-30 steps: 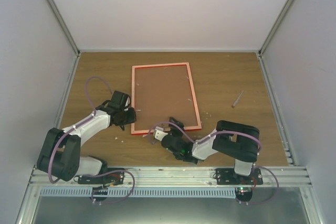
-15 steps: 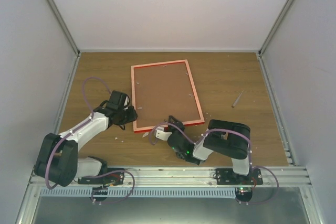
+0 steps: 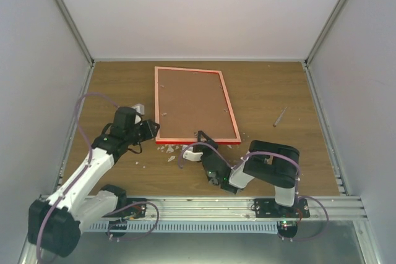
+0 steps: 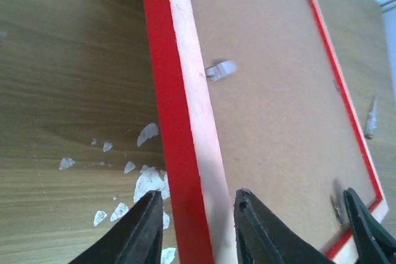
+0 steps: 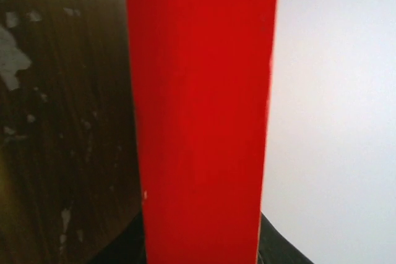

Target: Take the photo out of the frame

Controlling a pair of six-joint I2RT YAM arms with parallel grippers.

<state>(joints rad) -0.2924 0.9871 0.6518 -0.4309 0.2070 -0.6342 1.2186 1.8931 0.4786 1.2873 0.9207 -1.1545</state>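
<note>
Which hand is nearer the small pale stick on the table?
Right. The right hand is at the red picture frame's near edge, left of the small pale stick; the left hand, farther left.

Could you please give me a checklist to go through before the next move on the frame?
1. The frame has its back facing up, with the brown backing board showing: ok.
2. The right end effector is closed on the near rim: ok.
3. The left end effector is gripping the rim: not ok. Its fingers straddle the rim, with a gap on the outer side.
4. The clip is turned clear of the backing board: not ok. It lies over the board's edge.
5. The photo is in place underneath: cannot tell, as the board hides it.
6. The working area is free of debris: not ok. There are white chips beside the rim.
</note>
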